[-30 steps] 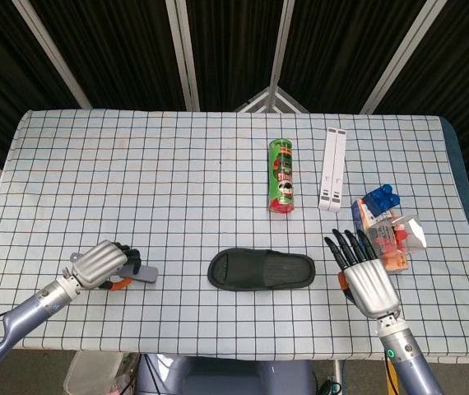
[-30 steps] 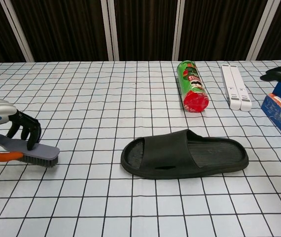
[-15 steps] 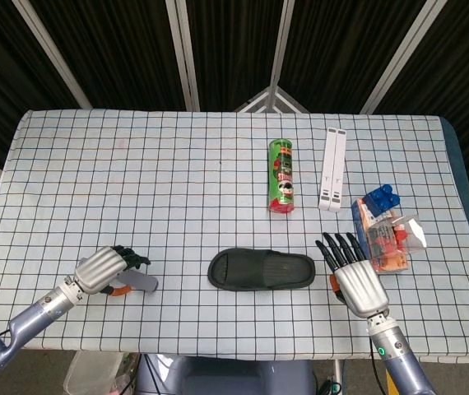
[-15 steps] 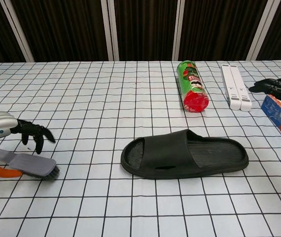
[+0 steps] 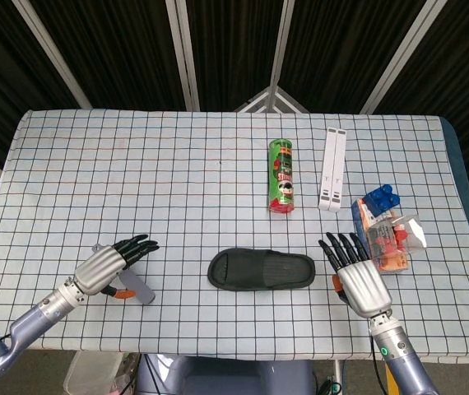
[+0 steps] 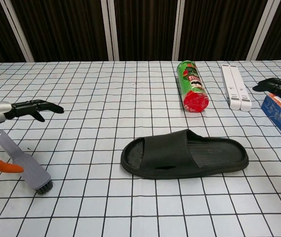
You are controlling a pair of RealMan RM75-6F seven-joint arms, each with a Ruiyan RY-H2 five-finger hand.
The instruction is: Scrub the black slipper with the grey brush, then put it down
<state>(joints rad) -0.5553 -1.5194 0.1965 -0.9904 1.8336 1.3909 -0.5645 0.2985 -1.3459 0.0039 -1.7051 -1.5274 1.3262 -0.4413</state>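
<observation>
- Black slipper [image 5: 261, 270] lies near the table's [image 5: 177, 164] front edge, bare cloth on both sides.
- Left hand [image 5: 111, 262] hovers, fingers spread, holding nothing; grey brush [image 6: 22, 162] lies beneath it.
- Right hand [image 5: 358, 276] splayed wide, just right of the slipper.

One black slipper [image 5: 262, 270] lies at the near middle of the table. One grey brush [image 6: 23, 162] lies at the near left. One green cylindrical can [image 5: 281, 177] lies on its side, farther back and right of centre. One white flat bar-shaped item [image 5: 332, 169] lies just right of the can. At the right edge sit one blue toy block [image 5: 380, 199] and one printed box [image 5: 383, 239]. Two robot hands show: the left hand [image 5: 107, 266] and the right hand [image 5: 358, 278].
</observation>
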